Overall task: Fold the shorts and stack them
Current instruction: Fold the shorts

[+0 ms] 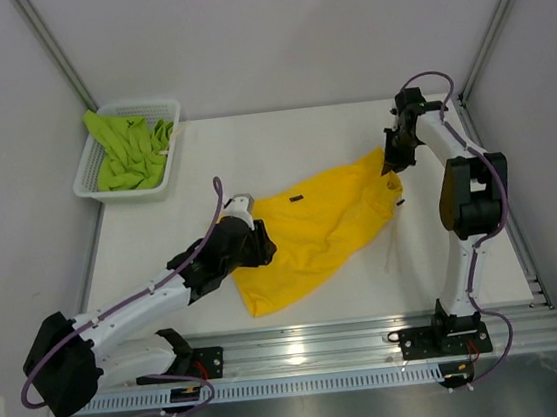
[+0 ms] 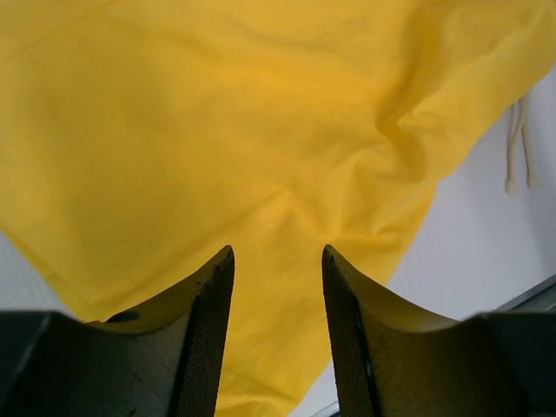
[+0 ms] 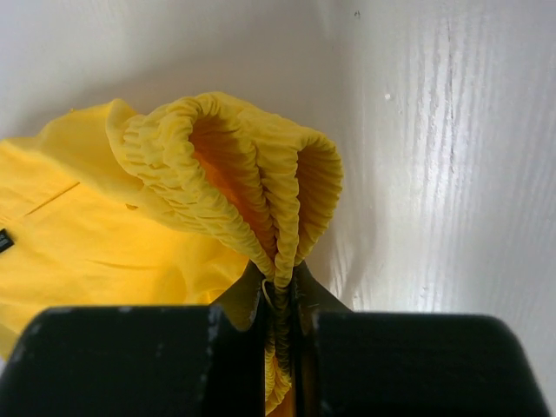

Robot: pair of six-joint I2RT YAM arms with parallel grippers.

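My right fingers [image 3: 239, 304] are clamped on the yellow shorts [image 1: 311, 230] at the elastic waistband [image 3: 226, 165]; my left fingers [image 2: 208, 295] hang spread over the fabric, gripping nothing.

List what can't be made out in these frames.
1. Left wrist view: left gripper open over the yellow shorts; whether its tips touch cloth is unclear, and frame edges cut the shorts off.
2. Right wrist view: right gripper shut on the waistband; folds hide how many layers it pinches.
3. Top view: green shorts bunched in the basket; their shape is unreadable.
4. Top view: dark tag too small to read.
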